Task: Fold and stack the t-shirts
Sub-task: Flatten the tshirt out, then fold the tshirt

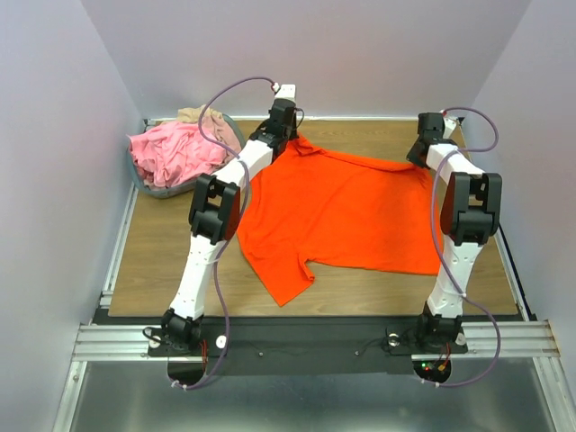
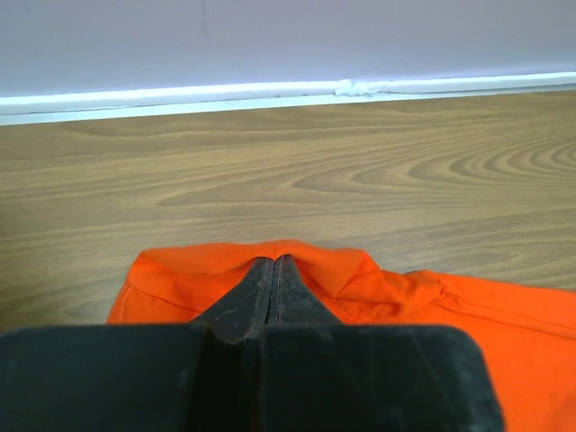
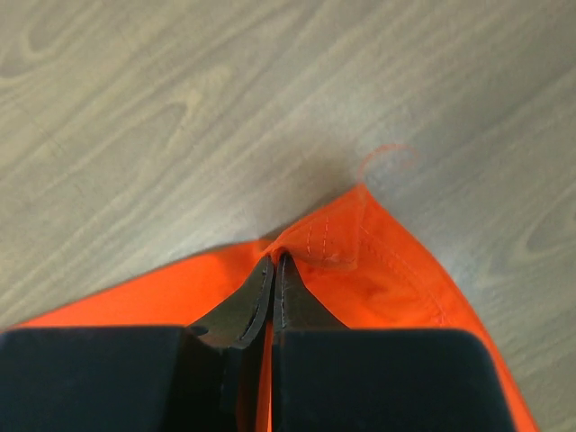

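The orange-red t-shirt [image 1: 346, 211] lies spread across the middle of the wooden table, one sleeve pointing to the near edge. My left gripper [image 1: 286, 126] is shut on its far left edge; in the left wrist view the closed jaws pinch a raised fold of the orange shirt [image 2: 180, 279]. My right gripper [image 1: 421, 153] is shut on its far right corner; in the right wrist view the hemmed corner [image 3: 378, 261] bunches over the fingertips. Pink [image 1: 171, 148] and beige [image 1: 193, 115] t-shirts lie heaped in the basket.
A grey oval basket [image 1: 144, 184] stands at the far left of the table. The white back wall rail [image 2: 270, 90] runs close beyond the left gripper. Bare wood [image 1: 162, 261] lies left of the shirt and along the near edge.
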Motion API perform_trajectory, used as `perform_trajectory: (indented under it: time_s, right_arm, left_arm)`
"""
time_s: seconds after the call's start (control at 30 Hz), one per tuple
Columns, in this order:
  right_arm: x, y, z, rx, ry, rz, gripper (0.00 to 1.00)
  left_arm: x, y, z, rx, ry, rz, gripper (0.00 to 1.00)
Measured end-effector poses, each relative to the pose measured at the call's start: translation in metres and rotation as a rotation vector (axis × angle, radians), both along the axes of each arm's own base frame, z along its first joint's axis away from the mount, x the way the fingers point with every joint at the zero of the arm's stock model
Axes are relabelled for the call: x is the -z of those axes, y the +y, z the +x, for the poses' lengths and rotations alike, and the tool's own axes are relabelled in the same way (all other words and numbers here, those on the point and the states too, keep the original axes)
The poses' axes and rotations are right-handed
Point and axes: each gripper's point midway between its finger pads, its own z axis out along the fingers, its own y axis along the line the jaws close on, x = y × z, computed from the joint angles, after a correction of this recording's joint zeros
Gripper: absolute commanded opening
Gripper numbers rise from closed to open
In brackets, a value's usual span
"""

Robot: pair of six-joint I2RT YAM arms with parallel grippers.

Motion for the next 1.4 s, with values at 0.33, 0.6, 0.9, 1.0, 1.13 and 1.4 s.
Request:
perform_trajectory:
  time_s: [0.33,0.6,0.9,1.0,1.13,1.4]
  right_arm:
    - [-0.009,-0.003,0.000,-0.033,-0.005,-0.035,0.00]
    - [-0.047,-0.004,-0.015,-0.061,-0.047,-0.068,0.00]
    - [-0.055,-0.005,-0.034,-0.080,-0.035,-0.094,0.00]
    - [-0.057,-0.006,-0.041,-0.086,-0.029,-0.105,0.00]
    - [-0.059,-0.007,-0.049,-0.088,-0.024,-0.116,0.00]
    - [-0.040,-0.008,-0.068,-0.096,0.036,-0.126,0.00]
  left_arm:
    - [0.036,0.021,-0.028,-0.047,0.093,0.019,0.00]
    - [0.022,0.038,-0.074,-0.083,0.139,-0.062,0.00]
    - [-0.018,0.047,-0.116,-0.104,0.123,-0.209,0.00]
    - [-0.012,0.051,-0.135,-0.116,0.157,-0.249,0.00]
    - [0.011,0.057,-0.161,-0.141,0.234,-0.282,0.00]
    - [0.038,0.061,-0.207,-0.182,0.338,-0.324,0.01]
